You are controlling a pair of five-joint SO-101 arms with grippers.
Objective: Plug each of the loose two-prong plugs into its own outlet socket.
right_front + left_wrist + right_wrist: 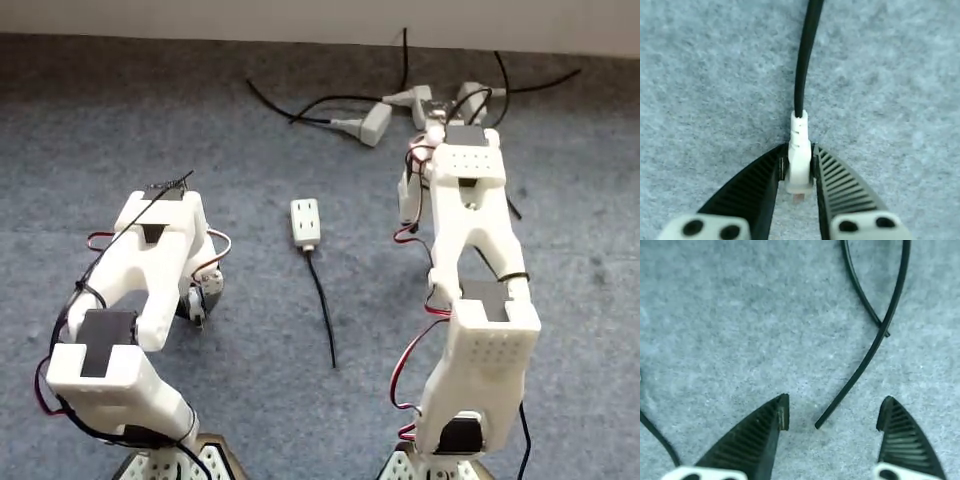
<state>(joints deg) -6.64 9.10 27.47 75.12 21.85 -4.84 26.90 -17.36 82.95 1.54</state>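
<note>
The left hand [800, 150] is clamped tight on a white plug [800, 132]. Its black cord [807, 50] runs away over the grey bench [700, 75]. The right hand [836, 397] is wide apart over a loose cord end [818, 425]. A white outlet [305, 222] lies between the arms. Next, the plug probably needs carrying there, with its prongs lined up with a socket.

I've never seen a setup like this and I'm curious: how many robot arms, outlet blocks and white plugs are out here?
Robot arms: 2
Outlet blocks: 4 (3 by the far edge, 1 between the arms)
White plugs: 4 (3 by the far edge, 1 in the left gripper)
Total: 10
</note>
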